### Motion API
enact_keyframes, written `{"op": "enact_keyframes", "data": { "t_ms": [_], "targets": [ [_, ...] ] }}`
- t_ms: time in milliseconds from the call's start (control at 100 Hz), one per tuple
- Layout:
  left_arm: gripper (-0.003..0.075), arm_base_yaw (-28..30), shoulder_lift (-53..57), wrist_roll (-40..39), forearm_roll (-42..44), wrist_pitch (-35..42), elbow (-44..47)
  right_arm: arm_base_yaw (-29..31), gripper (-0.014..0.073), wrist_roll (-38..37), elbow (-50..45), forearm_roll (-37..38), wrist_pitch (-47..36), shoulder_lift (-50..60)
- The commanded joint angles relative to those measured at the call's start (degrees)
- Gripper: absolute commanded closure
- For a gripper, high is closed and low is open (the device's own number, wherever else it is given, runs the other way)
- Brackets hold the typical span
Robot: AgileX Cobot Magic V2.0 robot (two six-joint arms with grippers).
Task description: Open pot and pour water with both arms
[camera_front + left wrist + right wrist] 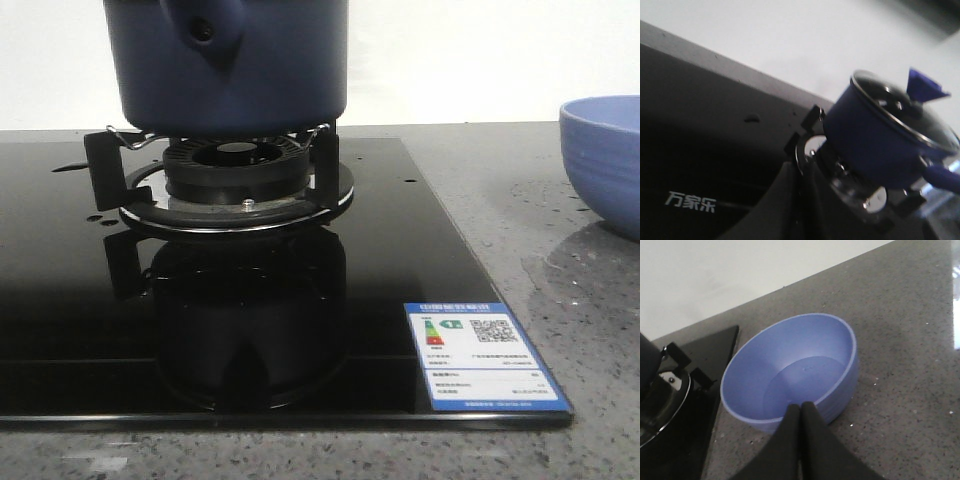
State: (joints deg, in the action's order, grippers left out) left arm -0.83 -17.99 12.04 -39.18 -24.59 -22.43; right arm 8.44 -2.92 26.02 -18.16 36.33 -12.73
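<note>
While the front view cuts off the pot (228,65) above its burner (236,170), the left wrist view shows its glass lid (900,112); the right gripper's (801,407) fingers are pressed together over the bowl (790,372), and the left gripper's (799,172) spread cannot be told.

A matt navy pot (230,65) with a glass lid (900,112) sits on a metal burner (237,175) set in glossy black glass hob (80,300), beside speckled stone counter (560,260) and a smooth plastic-looking bowl (790,372).
</note>
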Motion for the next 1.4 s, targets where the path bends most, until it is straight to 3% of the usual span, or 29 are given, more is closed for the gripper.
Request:
{"op": "enact_keyframes", "data": {
  "t_ms": [0,150,350,510,630,700,780,810,900,970,1040,1170,1290,1390],
  "targets": [
    [0.074,-2.4,-4.7,6.3,-4.1,-2.1,-5.8,-1.8,0.0663,1.3,7.0,0.5,3.8,-5.4],
    [0.074,-10.9,-10.5,20.0,-15.7,-5.2,-11.1,-5.6,0.0663,1.3,14.7,-1.6,16.4,-13.3],
    [0.074,-19.7,-18.8,39.2,-34.3,-17.1,-17.5,-10.8,0.0663,7.4,22.9,-14.1,25.9,-22.4],
    [0.074,-20.8,-25.7,51.1,-44.6,-29.5,-22.3,-11.6,0.0663,17.6,26.1,-24.8,25.0,-25.0],
    [0.0737,-20.7,-30.0,57.0,-46.9,-33.2,-25.1,-11.6,0.0663,24.4,26.2,-25.7,20.7,-24.9],
    [0.0694,-20.7,-31.7,59.3,-46.6,-33.2,-26.4,-11.6,0.0651,25.4,26.2,-25.5,18.8,-24.9],
    [0.0567,-20.7,-33.6,63.0,-46.2,-33.1,-27.4,-11.6,0.0577,26.9,26.2,-25.5,17.1,-24.9],
    [0.0483,-20.7,-34.1,63.4,-46.1,-32.7,-27.5,-11.6,0.0532,27.1,26.2,-25.5,16.5,-24.9],
    [0.0246,-20.7,-35.5,63.6,-45.6,-29.3,-27.7,-11.6,0.0333,27.3,26.2,-25.3,14.9,-24.9],
    [0.014,-20.7,-36.2,64.6,-43.7,-25.9,-27.7,-11.6,0.0175,27.3,26.2,-25.3,13.7,-24.9],
    [0.0137,-20.7,-36.6,66.5,-43.0,-23.4,-27.9,-11.6,0.0079,27.3,26.2,-25.2,12.6,-24.9],
    [0.0193,-20.7,-37.9,73.3,-46.0,-24.5,-29.9,-11.6,0.0069,27.3,26.2,-23.5,10.9,-24.9],
    [0.0235,-19.9,-41.8,76.0,-53.8,-33.2,-34.1,-11.6,0.0069,27.3,26.2,-22.8,10.4,-24.9],
    [0.024,-16.3,-46.5,76.0,-62.0,-45.3,-38.4,-11.6,0.0069,27.3,26.2,-22.8,10.3,-24.9]
  ]
}}
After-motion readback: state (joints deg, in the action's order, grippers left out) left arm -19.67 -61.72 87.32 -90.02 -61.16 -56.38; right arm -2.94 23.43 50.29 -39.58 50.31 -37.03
